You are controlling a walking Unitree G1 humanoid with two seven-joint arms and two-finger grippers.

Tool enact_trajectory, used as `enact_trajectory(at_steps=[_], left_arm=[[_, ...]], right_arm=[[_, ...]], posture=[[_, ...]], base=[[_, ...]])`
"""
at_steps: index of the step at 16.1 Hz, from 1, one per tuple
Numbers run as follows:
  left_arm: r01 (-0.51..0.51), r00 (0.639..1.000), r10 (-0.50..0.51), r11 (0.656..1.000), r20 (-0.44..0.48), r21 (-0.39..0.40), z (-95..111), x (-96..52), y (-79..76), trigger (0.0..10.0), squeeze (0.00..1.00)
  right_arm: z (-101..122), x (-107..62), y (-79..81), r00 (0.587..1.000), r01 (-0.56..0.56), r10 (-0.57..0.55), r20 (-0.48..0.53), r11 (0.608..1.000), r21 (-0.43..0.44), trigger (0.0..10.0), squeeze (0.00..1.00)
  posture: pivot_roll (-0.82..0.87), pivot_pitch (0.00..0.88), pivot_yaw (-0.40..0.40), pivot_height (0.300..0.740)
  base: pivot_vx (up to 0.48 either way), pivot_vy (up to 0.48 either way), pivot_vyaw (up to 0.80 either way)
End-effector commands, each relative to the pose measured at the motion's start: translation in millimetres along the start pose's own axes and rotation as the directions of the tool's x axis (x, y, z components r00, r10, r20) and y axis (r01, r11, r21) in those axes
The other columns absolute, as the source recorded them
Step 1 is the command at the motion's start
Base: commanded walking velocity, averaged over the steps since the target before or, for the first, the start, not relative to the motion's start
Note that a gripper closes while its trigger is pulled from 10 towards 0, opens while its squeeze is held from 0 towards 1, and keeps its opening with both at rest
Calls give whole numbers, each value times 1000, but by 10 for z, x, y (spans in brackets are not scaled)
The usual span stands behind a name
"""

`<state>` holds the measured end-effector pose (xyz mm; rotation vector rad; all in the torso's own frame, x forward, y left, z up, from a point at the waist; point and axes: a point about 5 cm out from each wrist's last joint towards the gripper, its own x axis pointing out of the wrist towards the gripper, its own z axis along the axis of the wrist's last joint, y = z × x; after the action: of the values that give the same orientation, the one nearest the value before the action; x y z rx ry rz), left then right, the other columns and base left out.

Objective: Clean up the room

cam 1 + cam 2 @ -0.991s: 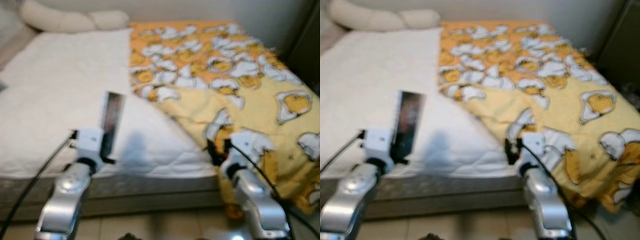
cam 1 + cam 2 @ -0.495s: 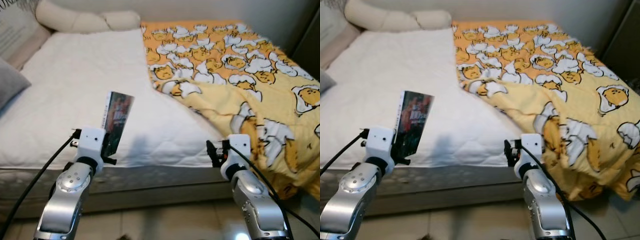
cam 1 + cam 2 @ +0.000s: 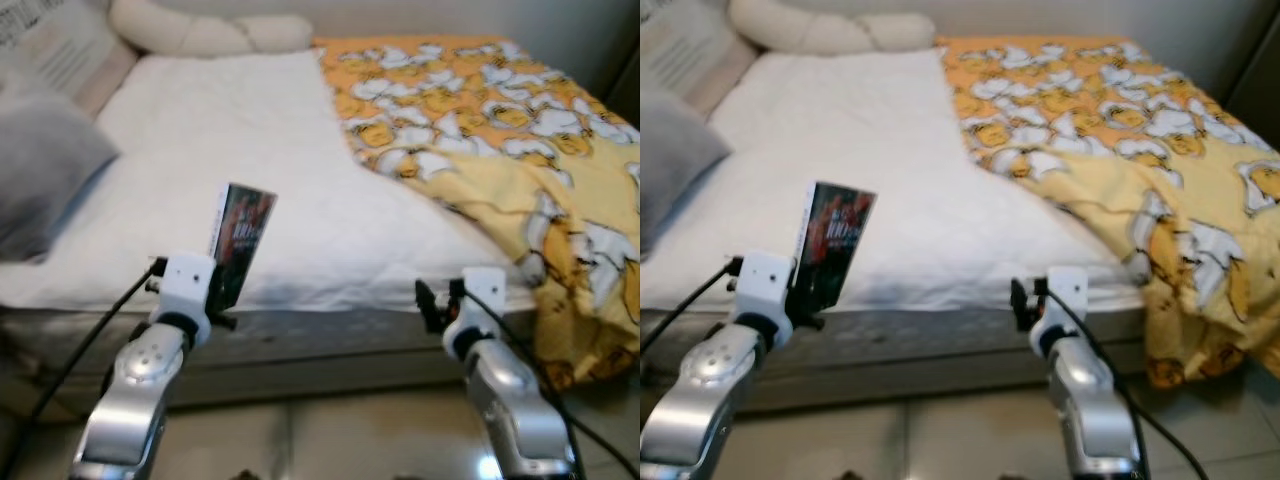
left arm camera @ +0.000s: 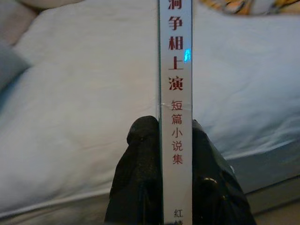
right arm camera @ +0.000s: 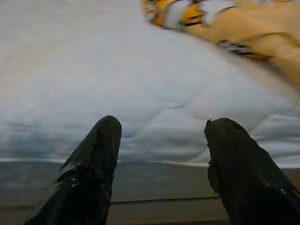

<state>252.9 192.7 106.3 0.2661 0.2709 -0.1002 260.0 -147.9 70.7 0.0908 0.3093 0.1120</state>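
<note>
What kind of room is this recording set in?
Most likely a bedroom: a bed with a white quilted mattress, a yellow cartoon-print blanket pushed to one side, and cream pillows at the head. The left gripper holds a book upright.

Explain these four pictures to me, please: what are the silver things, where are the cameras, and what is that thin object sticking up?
The silver things are a walking robot's two arms. Two pictures come from cameras on its head, looking down at a bed; the other two from a camera on each wrist, looking along that gripper's two black fingers. The left gripper pinches a thin book, upright, spine toward the wrist camera. The right gripper is open, holding nothing, at the mattress edge. On the bed lie a yellow patterned blanket, cream pillows and a grey cushion.
</note>
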Motion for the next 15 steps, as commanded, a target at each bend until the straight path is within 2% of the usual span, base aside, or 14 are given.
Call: enact_trajectory(at_steps=[1,8,12,15], left_arm=[[-7,998,6,1000,62,9,127,7,12,10000,0],[-3,998,2,1000,66,19,132,15,42,10000,0],[-13,997,16,999,76,-41,176,35,26,10000,0],[29,996,-28,999,88,-16,176,23,22,10000,0]], right_arm=[[42,8,-1,1000,-9,9,8,1000,-19,10000,0],[48,28,44,999,-31,31,10,999,-35,10000,0],[76,41,31,999,-37,37,20,999,-25,10000,0],[97,47,41,999,-36,37,31,999,-31,10000,0]], posture=[[-68,0,13,740],[-70,0,18,740],[-70,0,21,740],[-72,0,24,740]], base=[[0,401,0],[0,398,0],[0,0,0],[84,0,0]])
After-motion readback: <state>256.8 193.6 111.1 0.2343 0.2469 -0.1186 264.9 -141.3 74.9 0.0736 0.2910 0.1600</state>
